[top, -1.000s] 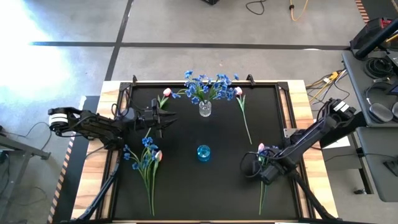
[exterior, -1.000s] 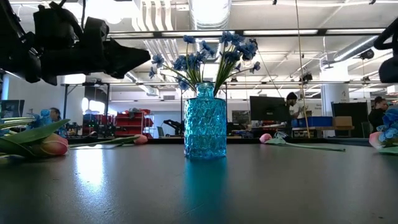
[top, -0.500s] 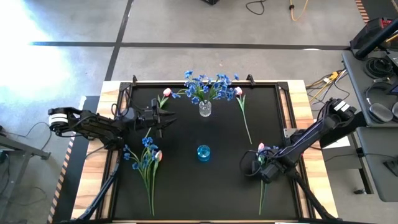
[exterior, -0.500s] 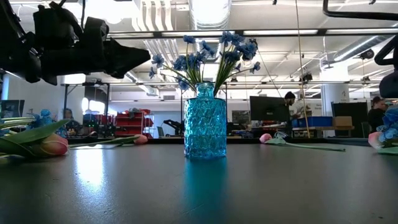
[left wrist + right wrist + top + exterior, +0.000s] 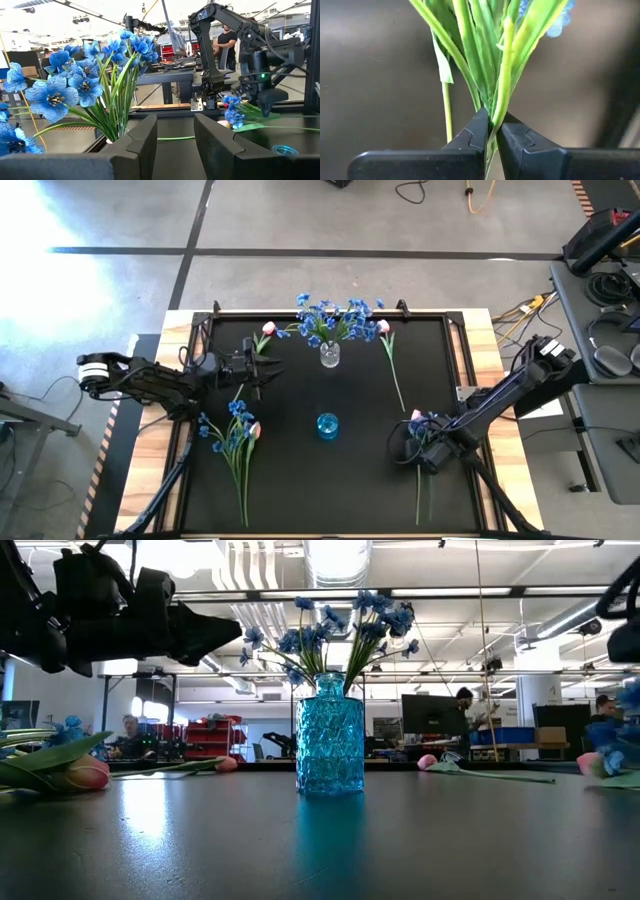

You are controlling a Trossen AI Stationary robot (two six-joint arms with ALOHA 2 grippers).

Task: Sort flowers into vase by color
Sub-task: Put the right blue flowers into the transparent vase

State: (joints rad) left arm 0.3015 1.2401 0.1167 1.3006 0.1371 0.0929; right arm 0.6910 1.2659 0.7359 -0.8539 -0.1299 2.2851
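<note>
1. A black-topped counter (image 5: 300, 480) with pale wooden edges is seen from above on a grey concrete floor crossed by dark tape lines; an open workshop with ceiling ducts, monitors and several people is seen beyond it in the low view. No brand, label or writing can be read anywhere.
2. The left arm is held over the counter's left side, its left gripper (image 5: 268, 370) raised beside the clear vase, the fingers (image 5: 145, 142) parted and empty.
3. The right arm is reached in from the right edge, and the right gripper (image 5: 428, 450) is clenched on the green stems of a blue spray (image 5: 495, 60), near the counter's right front; a pink bud (image 5: 417, 416) is seen just beside those blossoms.
4. A bunch of blue blossoms (image 5: 335, 318) is stood upright in a clear vase (image 5: 329, 356) near the far edge.
5. A mixed bundle (image 5: 232, 430) of blue sprays and a pink tulip is laid flat at front left.
6. Two single tulips are laid near the far edge, one (image 5: 266, 330) left of the clear vase and one (image 5: 384, 330) right of it.
7. A small blue glass vase (image 5: 327, 424) is stood empty at the counter's centre.
</note>
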